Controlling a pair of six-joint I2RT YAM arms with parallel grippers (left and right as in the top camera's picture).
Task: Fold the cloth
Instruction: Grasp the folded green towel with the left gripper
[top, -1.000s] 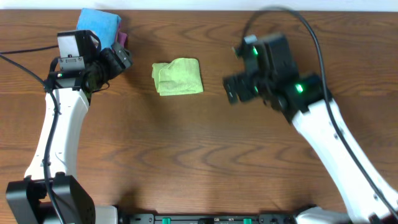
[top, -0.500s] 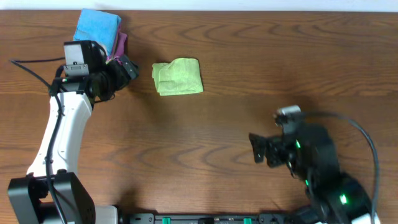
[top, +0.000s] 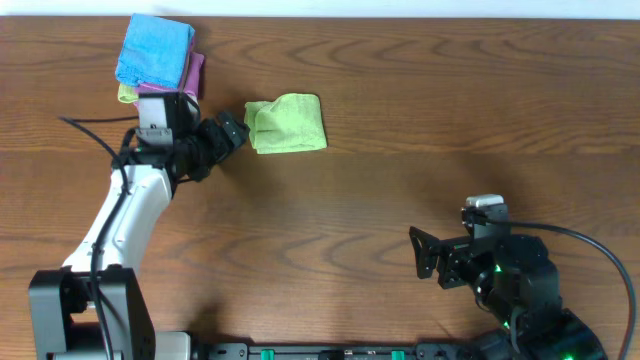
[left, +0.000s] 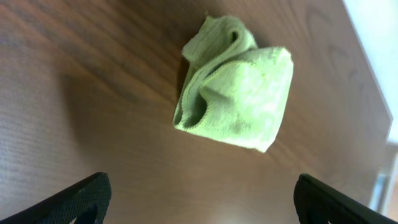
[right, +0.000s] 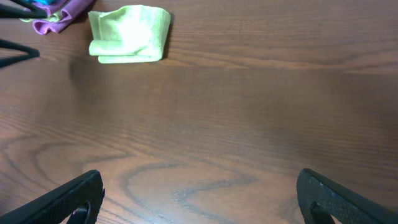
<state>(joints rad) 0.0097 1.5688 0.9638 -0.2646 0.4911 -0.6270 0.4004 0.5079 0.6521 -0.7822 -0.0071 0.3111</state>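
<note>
Compared with a second ago, the right arm has withdrawn. Its right end effector (top: 420, 255) stood just right of the cloth (top: 286, 124) and now sits at the near edge of the worktop (top: 400, 100), well apart from it, jaws fully spread and holding nothing. Its wrist view shows only bare wood between the fingers, with the cloth far off at the top. Over the same interval the left arm has swung away from the stack of the blue cloth (top: 155, 48) and purple cloth (top: 185, 78). The left end effector (top: 234, 130) now points at the cloth's left edge from just beside it, jaws wide and empty; contact cannot be confirmed. The cloth itself has not shifted. It lies toward the far side of the worktop as a compact, roughly square bundle, with loose rolled layers showing along its left side in the left wrist view. Judgement: the fold looks largely made, and the right arm appears done. The left arm's approach suggests a tidy-up of the uneven left edge, or another fold.
</note>
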